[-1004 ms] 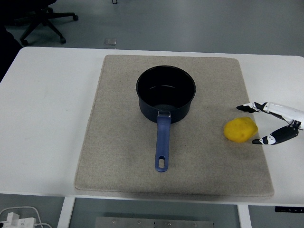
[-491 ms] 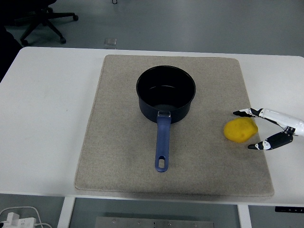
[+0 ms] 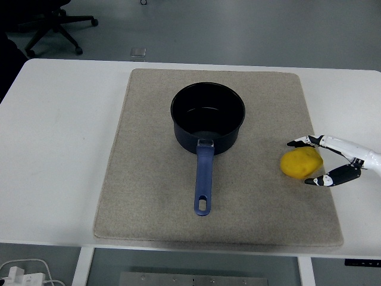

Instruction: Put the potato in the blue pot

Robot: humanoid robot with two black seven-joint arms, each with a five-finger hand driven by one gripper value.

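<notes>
A yellow potato (image 3: 301,163) lies on the right side of the beige mat (image 3: 149,196). The blue pot (image 3: 208,117) stands upright at the mat's middle, its inside holding nothing, its blue handle (image 3: 203,180) pointing toward the near edge. My right hand (image 3: 311,161) reaches in from the right edge with its fingers spread around the potato's right side: one fingertip (image 3: 295,143) just behind it, another (image 3: 315,180) just in front. The fingers sit close to the potato without closing on it. The left arm does not show.
The white table (image 3: 59,149) extends left and right of the mat. An office chair (image 3: 50,24) stands on the floor beyond the far left corner. Cables and a plug (image 3: 21,274) lie below the near edge at bottom left.
My right hand has slid leftward, bringing its spread fingers from beside the potato to either side of it. Potato and pot have not moved.
</notes>
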